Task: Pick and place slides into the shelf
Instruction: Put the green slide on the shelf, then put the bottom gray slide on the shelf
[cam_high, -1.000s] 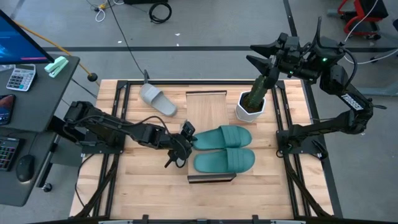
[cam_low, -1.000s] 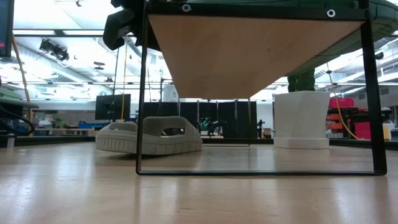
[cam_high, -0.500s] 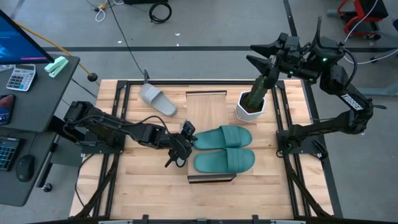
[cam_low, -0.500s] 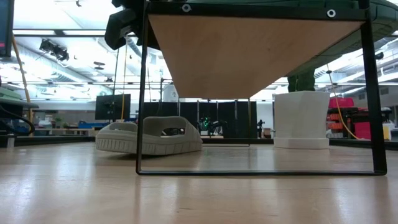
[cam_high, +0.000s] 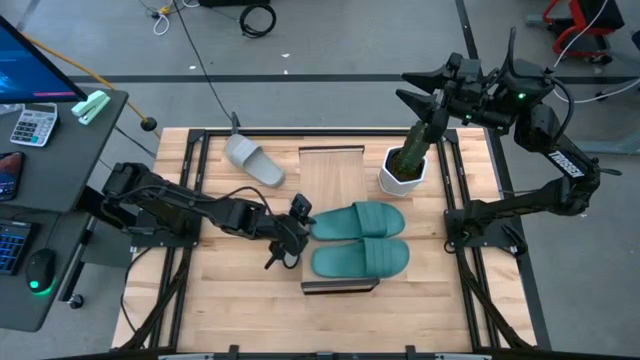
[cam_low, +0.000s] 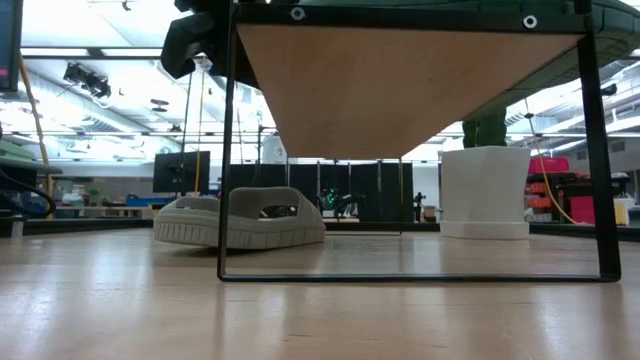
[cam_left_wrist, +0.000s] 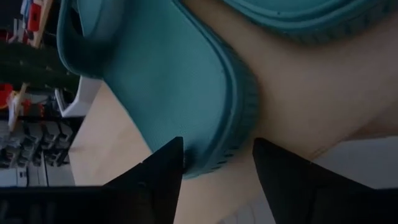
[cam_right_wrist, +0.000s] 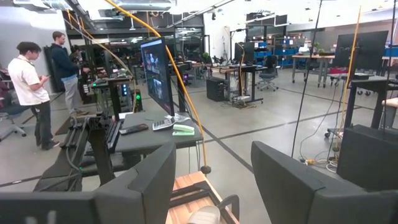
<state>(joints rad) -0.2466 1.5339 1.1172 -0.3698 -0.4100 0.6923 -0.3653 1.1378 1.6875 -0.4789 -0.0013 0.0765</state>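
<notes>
Tabletop: slatted wood table (cam_high: 200, 280), shelf (cam_high: 335, 180) in the middle – two teal slides (cam_high: 362, 237) side by side on top.
Left gripper (cam_high: 297, 226): fingers spread, one slide's end just ahead between them, long axis running away.
Right gripper (cam_high: 432, 88): parked, fingers apart.
Hidden: only one grey slide (cam_high: 252, 160) shows – well behind the left jaws.

2 teal slides (cam_high: 362, 238) side-by-side atop shelf (cam_high: 333, 165); grey slide (cam_high: 252, 159) on table.

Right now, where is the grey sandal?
In the high view, the grey slide lies on the table's far left, left of the shelf, away from the two teal slides.
</notes>
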